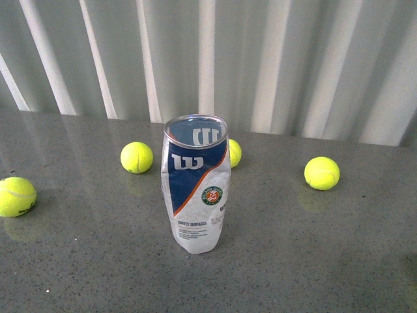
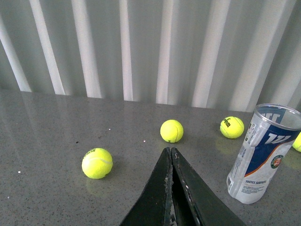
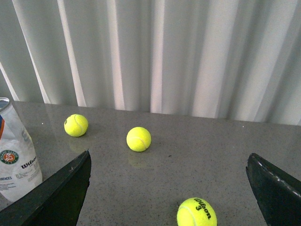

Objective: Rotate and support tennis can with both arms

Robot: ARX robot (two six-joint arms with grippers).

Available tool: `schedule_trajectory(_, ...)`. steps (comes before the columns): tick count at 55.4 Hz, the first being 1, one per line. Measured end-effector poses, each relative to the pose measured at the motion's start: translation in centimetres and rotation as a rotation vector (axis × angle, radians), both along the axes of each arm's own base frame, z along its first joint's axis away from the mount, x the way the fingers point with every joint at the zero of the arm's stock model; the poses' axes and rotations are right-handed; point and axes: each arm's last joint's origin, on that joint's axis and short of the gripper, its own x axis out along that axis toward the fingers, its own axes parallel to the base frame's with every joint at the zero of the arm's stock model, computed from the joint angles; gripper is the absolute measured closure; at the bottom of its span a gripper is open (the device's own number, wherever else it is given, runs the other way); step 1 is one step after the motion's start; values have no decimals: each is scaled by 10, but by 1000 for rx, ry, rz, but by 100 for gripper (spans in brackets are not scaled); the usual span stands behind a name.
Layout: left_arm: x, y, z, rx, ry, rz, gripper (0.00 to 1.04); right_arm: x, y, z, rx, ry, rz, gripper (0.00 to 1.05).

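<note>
- The tennis can [image 1: 195,184] stands upright near the middle of the grey desk [image 1: 313,261], open silver rim up, navy, white and orange label facing the robot; it looks empty.
- Neither arm touches it, and none shows in the front view.
- The left pincer [image 2: 171,155], seen from its wrist camera, has its jaws pressed together with nothing between them; the can stands off to one side of it, well apart.
- The right pincer [image 3: 169,174] is spread wide and holds nothing; the can sits just beyond one of its jaws.
- Five tennis balls lie loose around: one [image 1: 137,157] beside the can, one [image 1: 234,152] partly hidden behind it, one [image 1: 322,173] farther right, one [image 1: 15,196] at the left edge, one low between the right pincer's jaws in its wrist view.
- Risk, as I judge it: the light, tall can could tip or skid if one pincer pushes before the other braces it, and its thin wall may crumple under a hard squeeze.
- A nudged ball could roll into the arm's path.
</note>
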Motion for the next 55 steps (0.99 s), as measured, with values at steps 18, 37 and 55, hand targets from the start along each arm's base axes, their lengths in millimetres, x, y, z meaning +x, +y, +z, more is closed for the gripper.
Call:
schedule_trajectory(18, -5, 0, 1, 0, -26, 1, 101, 0, 0, 0, 0, 0, 0, 7)
schedule_trajectory(37, -5, 0, 1, 0, -27, 1, 80, 0, 0, 0, 0, 0, 0, 7)
schedule_trajectory(55, -5, 0, 1, 0, -27, 1, 25, 0, 0, 0, 0, 0, 0, 7)
